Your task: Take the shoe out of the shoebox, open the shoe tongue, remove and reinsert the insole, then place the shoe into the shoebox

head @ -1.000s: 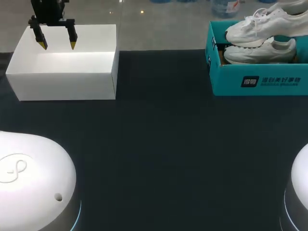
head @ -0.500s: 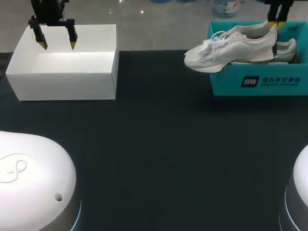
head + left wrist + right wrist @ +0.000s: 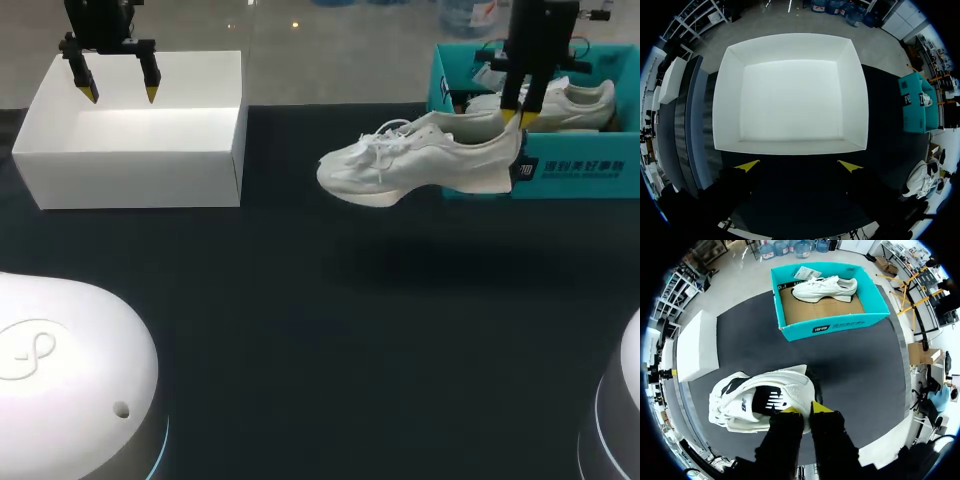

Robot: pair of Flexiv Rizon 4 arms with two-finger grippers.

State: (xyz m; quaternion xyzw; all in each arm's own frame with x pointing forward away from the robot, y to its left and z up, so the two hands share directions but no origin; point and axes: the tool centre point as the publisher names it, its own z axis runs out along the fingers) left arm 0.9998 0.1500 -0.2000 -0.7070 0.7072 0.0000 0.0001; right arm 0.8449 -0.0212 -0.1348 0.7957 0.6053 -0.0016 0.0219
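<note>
Shoe [image 3: 420, 160] hung in the air in the upper mid-right of the head view, sole down, toe pointing frame-left, heel overlapping the front face of the teal shoebox [image 3: 580, 172]. Its shadow fell on the dark table [image 3: 320, 340] just below. R wrist view showed it out of the box and over the table, with the shoebox well ahead of the fingers.

R gripper [image 3: 514, 118] came down from the top of the frame. Its fingers were narrow, pinched on the shoe's heel rim. In the wrist view one yellow tip sat on each side of the rim, and the rest of the shoe stuck out sideways from the claw.

A 2nd shoe [image 3: 560, 102] lay inside the shoebox on its side, against the box's far wall.

Room: a broad strip of table ran between the shoebox at upper right and the white box [image 3: 140, 160] at upper left, then down to the lower frame. Both boxes sat along the table's far edge. The arm bases filled the lower-left [image 3: 60, 370] and lower-right [image 3: 620, 400] corners.

L gripper [image 3: 118, 93] hung above the white box at upper left, fingers spread wide, nothing between them. L wrist view looked straight down into that box, with the tips over its near wall.
</note>
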